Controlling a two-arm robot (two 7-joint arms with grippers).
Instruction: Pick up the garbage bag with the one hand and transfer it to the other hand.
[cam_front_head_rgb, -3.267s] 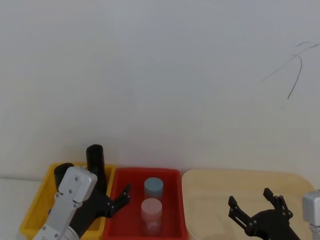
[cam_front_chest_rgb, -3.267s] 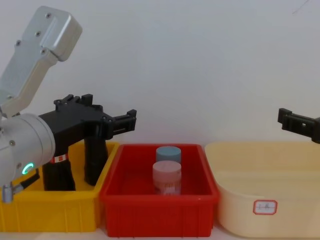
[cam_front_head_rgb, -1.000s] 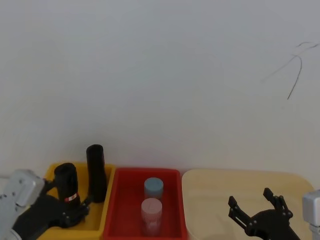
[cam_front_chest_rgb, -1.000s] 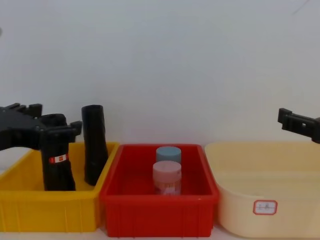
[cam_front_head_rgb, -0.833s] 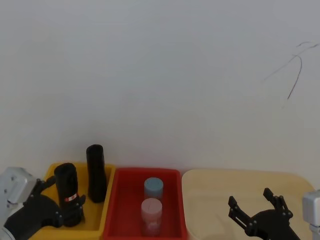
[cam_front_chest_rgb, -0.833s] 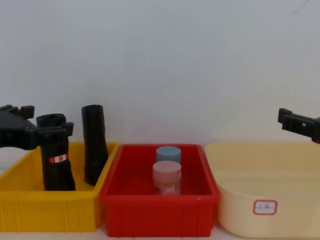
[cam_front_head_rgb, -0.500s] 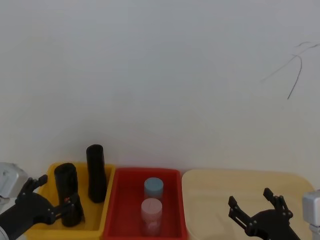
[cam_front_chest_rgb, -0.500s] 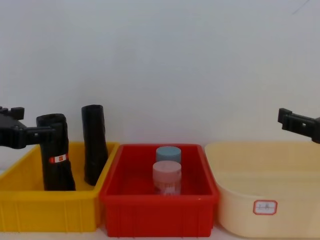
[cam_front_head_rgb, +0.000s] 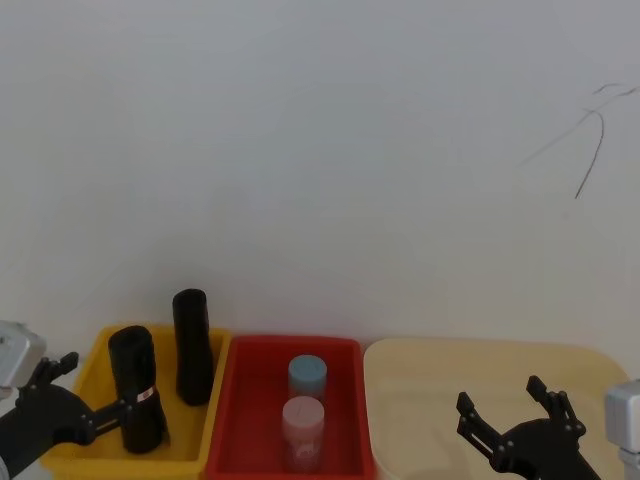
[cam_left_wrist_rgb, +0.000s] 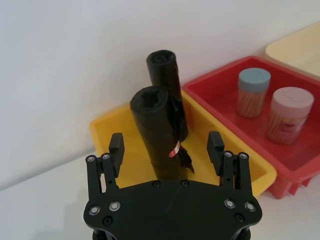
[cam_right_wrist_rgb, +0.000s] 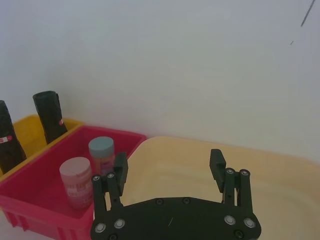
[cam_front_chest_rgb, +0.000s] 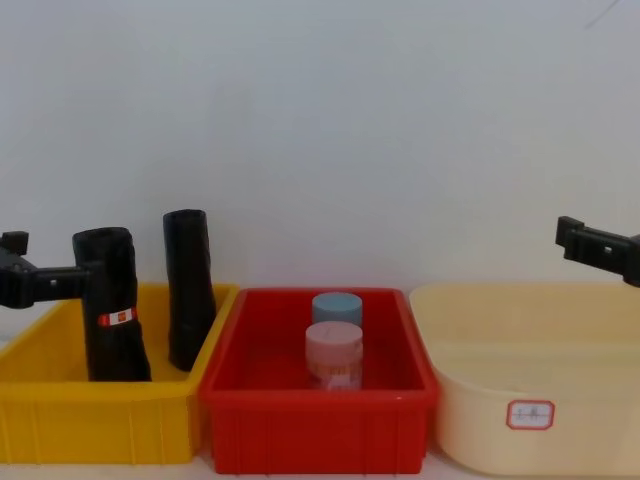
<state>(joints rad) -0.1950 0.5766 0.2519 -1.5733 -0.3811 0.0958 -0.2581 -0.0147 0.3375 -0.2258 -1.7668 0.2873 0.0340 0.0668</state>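
The garbage bag (cam_front_head_rgb: 135, 400), a thick black roll with a red-and-white label band, stands upright at the front left of the yellow bin (cam_front_head_rgb: 215, 425). It also shows as the garbage bag (cam_front_chest_rgb: 112, 320) and the garbage bag (cam_left_wrist_rgb: 157, 130). My left gripper (cam_front_head_rgb: 95, 388) is open just left of the bin, its fingers pointing at the roll without closing on it; from the side the left gripper (cam_front_chest_rgb: 40, 262) reaches the roll's left flank. In the left wrist view the left gripper (cam_left_wrist_rgb: 166, 140) frames the roll. My right gripper (cam_front_head_rgb: 500, 395) hangs open and empty over the cream tub (cam_front_head_rgb: 400, 400).
A plain black roll (cam_front_head_rgb: 190, 345) stands behind the labelled one in the yellow bin. The red bin (cam_front_chest_rgb: 410, 400) in the middle holds a blue-lidded jar (cam_front_chest_rgb: 336, 305) and a pink-lidded jar (cam_front_chest_rgb: 333, 355). A white wall rises close behind the bins.
My left arm has drawn back leftward from above the bins to the yellow bin's left side, staying open. The rolls and the right gripper have not moved.
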